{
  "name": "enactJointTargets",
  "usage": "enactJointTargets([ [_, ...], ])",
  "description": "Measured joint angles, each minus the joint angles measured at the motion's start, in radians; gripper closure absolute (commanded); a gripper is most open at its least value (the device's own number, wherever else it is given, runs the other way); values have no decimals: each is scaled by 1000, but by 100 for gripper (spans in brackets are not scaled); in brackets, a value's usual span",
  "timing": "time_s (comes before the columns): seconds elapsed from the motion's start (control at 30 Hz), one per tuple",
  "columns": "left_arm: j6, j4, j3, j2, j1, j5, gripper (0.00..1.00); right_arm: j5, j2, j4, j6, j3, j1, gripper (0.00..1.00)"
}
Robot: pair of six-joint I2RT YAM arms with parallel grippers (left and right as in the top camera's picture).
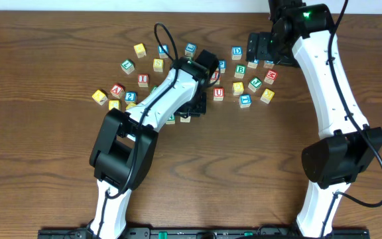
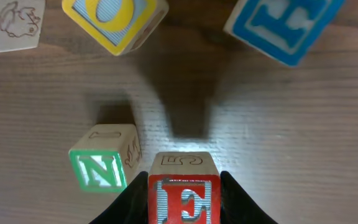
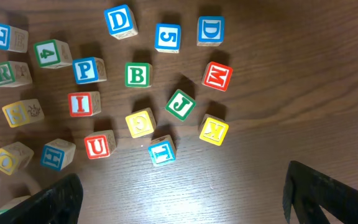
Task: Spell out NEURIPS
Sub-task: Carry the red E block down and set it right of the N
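My left gripper [image 2: 183,208] is shut on the red E cube [image 2: 183,198], held low over the table. Just to its left the green N cube [image 2: 101,168] rests on the wood, a small gap away. Overhead, that gripper [image 1: 192,109] sits in the middle of the table with the arm partly hiding both cubes. My right gripper [image 3: 191,199] hangs open and empty above the far cluster [image 1: 254,48]. Below it lie the red U [image 3: 97,145], red I [image 3: 81,104], blue P [image 3: 87,70], green R [image 3: 4,73] and a yellow-faced cube [image 3: 22,112].
Other cubes lie scattered: green B [image 3: 138,74], green J [image 3: 180,104], red M [image 3: 217,76], yellow K [image 3: 214,130], blue D [image 3: 119,20], blue 5 [image 3: 167,36]. A yellow O cube [image 2: 114,18] and a blue cube [image 2: 284,25] lie beyond the E.
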Motion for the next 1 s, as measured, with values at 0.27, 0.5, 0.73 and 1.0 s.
enactJointTargets([
  [0.27, -3, 65, -16, 0, 0, -6, 72, 0, 0, -9, 0, 0, 0, 1],
  [0.5, -21, 131, -66, 0, 0, -26, 72, 0, 0, -13, 0, 0, 0, 1],
  [0.73, -31, 192, -93, 0, 0, -45, 72, 0, 0, -15, 0, 0, 0, 1],
  [1.0, -42, 193, -97, 0, 0, -47, 72, 0, 0, -19, 0, 0, 0, 1],
])
